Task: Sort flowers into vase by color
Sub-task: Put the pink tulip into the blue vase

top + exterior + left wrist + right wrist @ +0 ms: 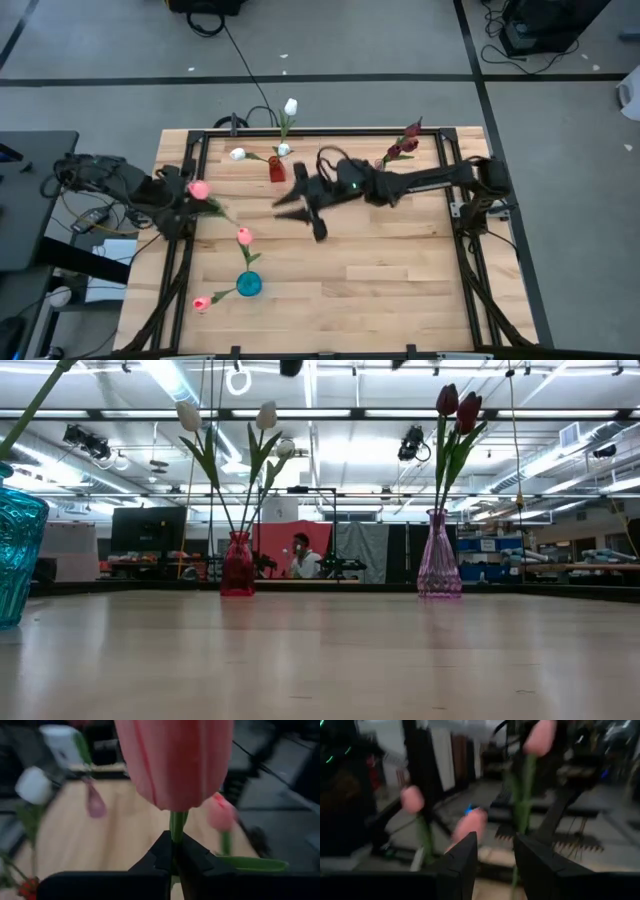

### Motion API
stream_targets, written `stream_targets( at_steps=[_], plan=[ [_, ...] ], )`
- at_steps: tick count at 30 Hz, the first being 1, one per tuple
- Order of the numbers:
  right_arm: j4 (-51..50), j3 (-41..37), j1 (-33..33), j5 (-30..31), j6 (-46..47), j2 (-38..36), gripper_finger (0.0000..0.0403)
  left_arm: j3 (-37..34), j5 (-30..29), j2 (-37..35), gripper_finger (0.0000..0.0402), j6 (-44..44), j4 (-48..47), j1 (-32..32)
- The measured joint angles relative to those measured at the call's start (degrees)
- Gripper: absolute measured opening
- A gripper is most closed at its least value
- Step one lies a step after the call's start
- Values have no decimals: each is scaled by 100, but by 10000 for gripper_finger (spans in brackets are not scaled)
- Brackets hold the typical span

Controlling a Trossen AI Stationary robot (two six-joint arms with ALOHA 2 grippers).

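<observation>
My left gripper (pixel 185 196) at the table's left side is shut on a pink tulip (pixel 198 188), whose head fills the left wrist view (pixel 175 760). My right gripper (pixel 288 204) hovers over the table's middle, open, with nothing between its fingers (pixel 492 857). A teal vase (pixel 248 284) near the front left holds two pink tulips (pixel 244 236). A red vase (pixel 238 565) at the back holds white tulips (pixel 266 415). A purple vase (pixel 438 555) at the back right holds dark red tulips (pixel 455 402). My left gripper pinches the pink tulip's green stem (pixel 176 825) between its two fingertips, just below the head. The fingers lie across the stem. The flower is lifted clear of the table, its head standing past the fingertips and its leaves (pixel 216 209) trailing toward the table's middle.
A black frame (pixel 300 132) runs along the table's back and sides. Cables and gear (pixel 90 180) lie off the left edge. Bare wood (pixel 380 290) stretches across the front right. A person (pixel 300 558) sits in the room far behind the table.
</observation>
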Motion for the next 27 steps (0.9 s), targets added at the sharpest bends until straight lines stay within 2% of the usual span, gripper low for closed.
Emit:
stream_targets(
  at_steps=[3, 6, 13, 16, 21, 27],
  plan=[
    [-880, 2, 389, 498, -68, -211, 139, 412, 355, -2, 25, -236, -604, -2],
    [-1414, -4, 799, 999, -67, -231, 139, 594, 702, -42, 25, -541, -684, 0],
    [-1986, -160, 1500, 2053, 145, -233, 138, 624, 1420, 80, 25, -1200, -570, -2],
    [-1986, -363, 1639, 2363, 263, -231, 138, 624, 1498, 215, 25, -1261, -565, -2],
    [-1939, -631, 1751, 2659, 542, -231, 138, 624, 1614, 475, 25, -1266, -565, -2],
    [-1867, -721, 1781, 2677, 664, -226, 138, 622, 1763, 849, 25, -1261, -536, -2]
  ],
)
